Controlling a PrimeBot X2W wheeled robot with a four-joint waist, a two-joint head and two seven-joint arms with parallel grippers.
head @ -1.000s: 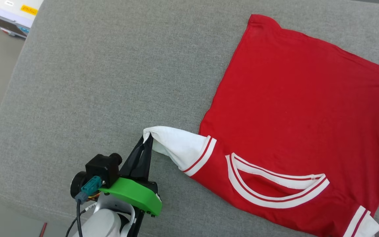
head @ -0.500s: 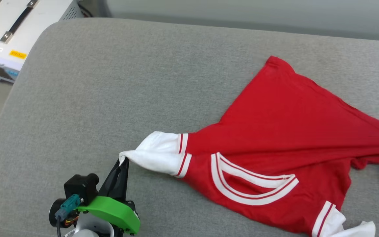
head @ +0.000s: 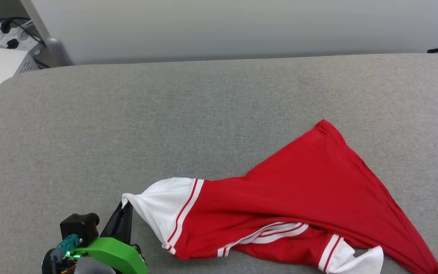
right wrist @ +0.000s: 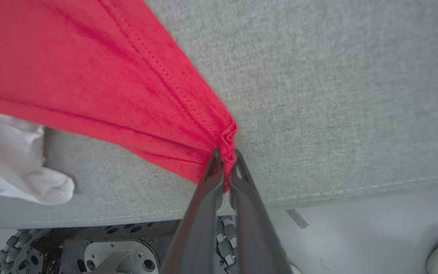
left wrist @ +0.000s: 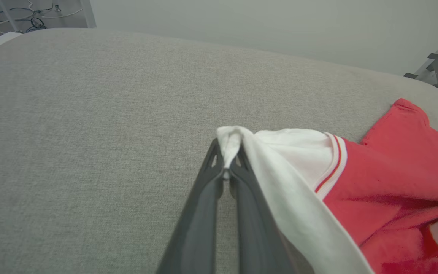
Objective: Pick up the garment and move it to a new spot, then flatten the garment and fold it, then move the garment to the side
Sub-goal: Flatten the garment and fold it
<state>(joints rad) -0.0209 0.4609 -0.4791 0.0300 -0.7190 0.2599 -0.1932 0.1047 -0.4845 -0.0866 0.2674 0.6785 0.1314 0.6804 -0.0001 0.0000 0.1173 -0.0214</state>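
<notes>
Left gripper, lower left, is pinched tight on the white sleeve of the soft red striped-trim shirt. Right gripper clamps its bunched red hem, mid-frame, over the grey fabric cushion.

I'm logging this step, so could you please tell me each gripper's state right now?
Left gripper: shut on the garment, by its white sleeve.
Right gripper: shut on its red hem.

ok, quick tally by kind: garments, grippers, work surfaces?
Garments: 1, the garment, red with white sleeves.
Grippers: 2, the left gripper and the right gripper, each shut on the garment.
Work surfaces: 1, the grey cushion.
Total: 4.
</notes>
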